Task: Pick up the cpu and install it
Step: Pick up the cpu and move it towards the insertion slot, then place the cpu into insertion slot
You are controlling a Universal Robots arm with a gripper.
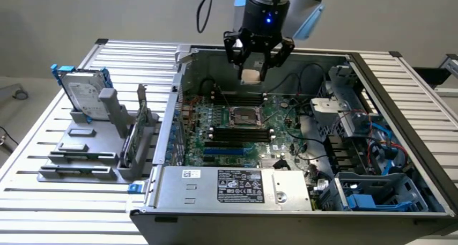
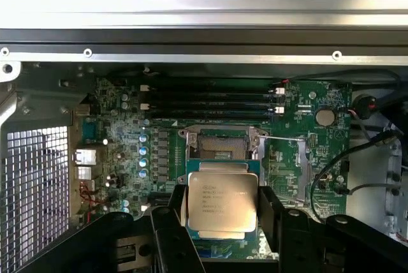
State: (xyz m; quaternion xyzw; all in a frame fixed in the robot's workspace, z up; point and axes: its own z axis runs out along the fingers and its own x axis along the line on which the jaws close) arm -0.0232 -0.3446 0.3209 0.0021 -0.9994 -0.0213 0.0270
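Exterior view: claw (image 1: 252, 69) at upper centre of frame, jaws wide but clamped on the flat cpu (image 1: 250, 76), hangs well apart from the open socket (image 1: 243, 116) straight below at frame centre.

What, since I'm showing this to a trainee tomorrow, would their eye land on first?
The tool gripping the silver cpu, held above the open computer case. Below it, the open socket on the green motherboard. On the exterior view's left, a hard drive stands in a grey rack.
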